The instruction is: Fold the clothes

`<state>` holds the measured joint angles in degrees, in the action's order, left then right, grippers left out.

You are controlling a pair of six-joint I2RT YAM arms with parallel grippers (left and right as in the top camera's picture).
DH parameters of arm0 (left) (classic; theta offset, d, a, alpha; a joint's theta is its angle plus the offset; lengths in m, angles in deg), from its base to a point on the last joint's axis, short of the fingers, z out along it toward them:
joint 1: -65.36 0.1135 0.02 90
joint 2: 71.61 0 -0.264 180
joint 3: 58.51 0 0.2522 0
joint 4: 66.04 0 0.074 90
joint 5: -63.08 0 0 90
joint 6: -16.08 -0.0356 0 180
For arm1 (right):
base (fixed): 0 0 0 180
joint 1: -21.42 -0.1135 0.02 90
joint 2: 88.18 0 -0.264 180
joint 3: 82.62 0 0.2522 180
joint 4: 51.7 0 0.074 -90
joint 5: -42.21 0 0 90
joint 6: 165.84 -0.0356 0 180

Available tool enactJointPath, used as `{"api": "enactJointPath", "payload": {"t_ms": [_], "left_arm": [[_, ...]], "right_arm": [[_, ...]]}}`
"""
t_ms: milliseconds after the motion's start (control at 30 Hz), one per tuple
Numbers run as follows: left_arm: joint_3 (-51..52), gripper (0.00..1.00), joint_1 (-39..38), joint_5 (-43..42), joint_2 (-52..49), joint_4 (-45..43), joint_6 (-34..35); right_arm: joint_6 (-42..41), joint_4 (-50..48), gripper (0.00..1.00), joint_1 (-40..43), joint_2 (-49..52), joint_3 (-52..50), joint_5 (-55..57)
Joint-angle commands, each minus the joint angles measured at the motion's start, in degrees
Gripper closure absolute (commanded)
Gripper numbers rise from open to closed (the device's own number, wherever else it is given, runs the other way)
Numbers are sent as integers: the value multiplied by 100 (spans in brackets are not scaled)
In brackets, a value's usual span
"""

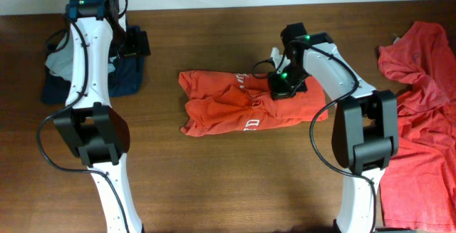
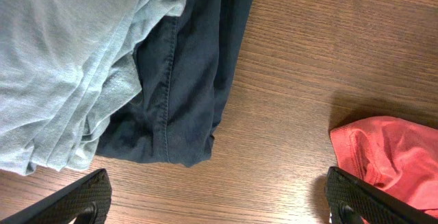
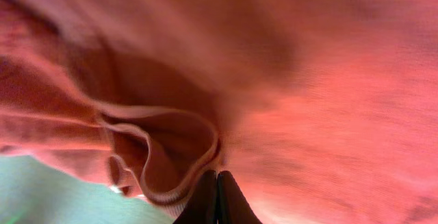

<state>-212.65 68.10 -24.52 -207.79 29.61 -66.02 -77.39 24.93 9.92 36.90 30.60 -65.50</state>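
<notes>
An orange-red T-shirt (image 1: 228, 106) with white lettering lies partly folded and bunched at the middle of the table. My right gripper (image 1: 279, 85) is down on its right end. In the right wrist view the fingertips (image 3: 217, 177) are pressed together on the shirt's cloth (image 3: 328, 80), right beside a curled hem (image 3: 171, 183). My left gripper (image 1: 140, 48) hangs at the back left beside a dark pile. Its jaws (image 2: 219, 207) stand wide open over bare wood, holding nothing. A corner of the orange-red shirt (image 2: 393, 155) shows by its right finger (image 2: 373, 200).
A dark blue garment (image 1: 117, 80) and a light grey one (image 1: 57, 60) lie piled at the back left, also visible as the blue cloth (image 2: 185, 80) and grey cloth (image 2: 61, 59). More orange-red clothes (image 1: 420, 112) lie heaped along the right edge.
</notes>
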Motion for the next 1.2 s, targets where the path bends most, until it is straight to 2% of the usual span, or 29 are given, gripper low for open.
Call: {"api": "enactJointPath", "payload": {"t_ms": [0,167,333,533,633,933,1167], "left_arm": [[-105,1,4,0,122,7,-24],[-105,1,4,0,120,7,-24],[-105,1,4,0,122,7,-24],[-105,1,4,0,122,4,-24],[-105,1,4,0,122,7,-24],[-105,1,4,0,122,7,-24],[-105,1,4,0,120,4,-24]], "right_arm": [[-44,22,96,-221,-87,-33,-310],[-44,249,95,-514,-87,-33,-310],[-42,385,85,-763,-87,-33,-280],[-39,452,85,-726,-131,11,-120],[164,748,93,-603,-271,175,-297],[282,717,93,-409,-459,280,-306],[275,175,93,-264,-409,271,37]]}}
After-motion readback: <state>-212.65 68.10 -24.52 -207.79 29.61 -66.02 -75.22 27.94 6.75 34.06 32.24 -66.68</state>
